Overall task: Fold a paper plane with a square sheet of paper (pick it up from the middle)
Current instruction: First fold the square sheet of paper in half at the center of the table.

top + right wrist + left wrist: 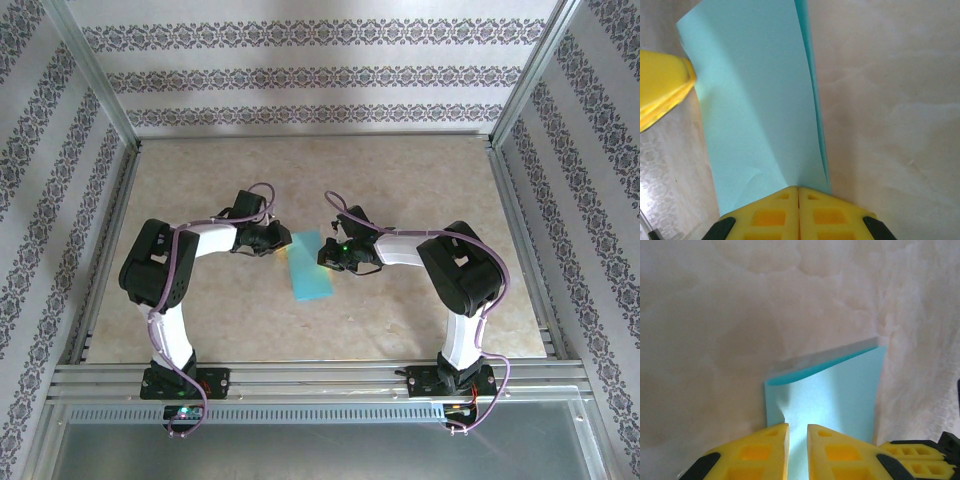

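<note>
Right gripper (799, 189) is clamped tight on the folded square sheet of paper (311, 266); left gripper (798, 426), barely ajar, straddles its left edge.

The top camera is looking down from above and behind the arm bases, taking in the whole table (420, 180). The wrist cameras are peering close past the left gripper (798, 429) and right gripper (798, 190) from opposite sides. All three are sharing the square sheet of paper (310, 266).
</note>
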`<control>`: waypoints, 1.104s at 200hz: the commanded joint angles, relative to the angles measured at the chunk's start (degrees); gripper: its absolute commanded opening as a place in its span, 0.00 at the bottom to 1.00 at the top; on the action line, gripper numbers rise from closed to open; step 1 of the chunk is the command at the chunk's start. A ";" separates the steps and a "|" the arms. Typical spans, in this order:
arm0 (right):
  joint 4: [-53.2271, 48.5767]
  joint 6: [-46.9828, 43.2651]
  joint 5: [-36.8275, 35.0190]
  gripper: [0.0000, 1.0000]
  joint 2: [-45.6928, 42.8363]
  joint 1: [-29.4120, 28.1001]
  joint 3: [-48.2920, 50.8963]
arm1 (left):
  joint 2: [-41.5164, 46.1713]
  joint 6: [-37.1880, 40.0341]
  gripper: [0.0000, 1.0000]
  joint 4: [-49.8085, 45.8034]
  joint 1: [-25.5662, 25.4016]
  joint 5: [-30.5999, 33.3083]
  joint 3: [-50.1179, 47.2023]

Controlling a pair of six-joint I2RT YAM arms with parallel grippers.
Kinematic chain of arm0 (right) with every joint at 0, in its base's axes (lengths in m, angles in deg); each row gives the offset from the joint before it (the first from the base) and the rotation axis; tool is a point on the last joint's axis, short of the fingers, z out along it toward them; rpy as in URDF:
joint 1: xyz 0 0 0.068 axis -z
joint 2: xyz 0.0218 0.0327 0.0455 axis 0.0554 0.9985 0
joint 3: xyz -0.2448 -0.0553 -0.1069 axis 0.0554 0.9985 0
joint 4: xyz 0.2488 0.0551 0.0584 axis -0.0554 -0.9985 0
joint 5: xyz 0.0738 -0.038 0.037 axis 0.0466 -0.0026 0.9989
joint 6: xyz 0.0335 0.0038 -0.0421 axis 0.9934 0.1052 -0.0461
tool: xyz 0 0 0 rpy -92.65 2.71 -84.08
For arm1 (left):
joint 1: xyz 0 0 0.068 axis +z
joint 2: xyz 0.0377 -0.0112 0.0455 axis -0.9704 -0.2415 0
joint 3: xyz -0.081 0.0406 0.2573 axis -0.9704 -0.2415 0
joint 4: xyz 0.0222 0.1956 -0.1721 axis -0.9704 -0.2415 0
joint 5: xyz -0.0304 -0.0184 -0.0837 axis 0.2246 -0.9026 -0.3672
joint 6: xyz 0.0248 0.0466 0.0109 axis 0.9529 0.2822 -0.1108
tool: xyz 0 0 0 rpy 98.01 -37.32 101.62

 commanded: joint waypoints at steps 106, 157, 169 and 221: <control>-15.72 -1.21 -11.83 0.08 7.16 1.32 5.61 | 3.81 -9.74 0.18 8.34 -6.83 0.14 -11.08; -16.17 -1.28 -13.07 0.08 6.82 1.33 6.05 | 4.65 -4.27 0.18 -0.06 -2.33 6.10 -10.55; -16.28 -1.27 -13.25 0.08 6.78 1.36 6.05 | 5.12 -2.52 0.18 -2.24 -0.83 6.50 -9.77; -16.40 -1.44 -13.52 0.08 6.36 1.40 6.05 | 9.13 -0.87 0.18 -4.38 0.64 2.42 -5.25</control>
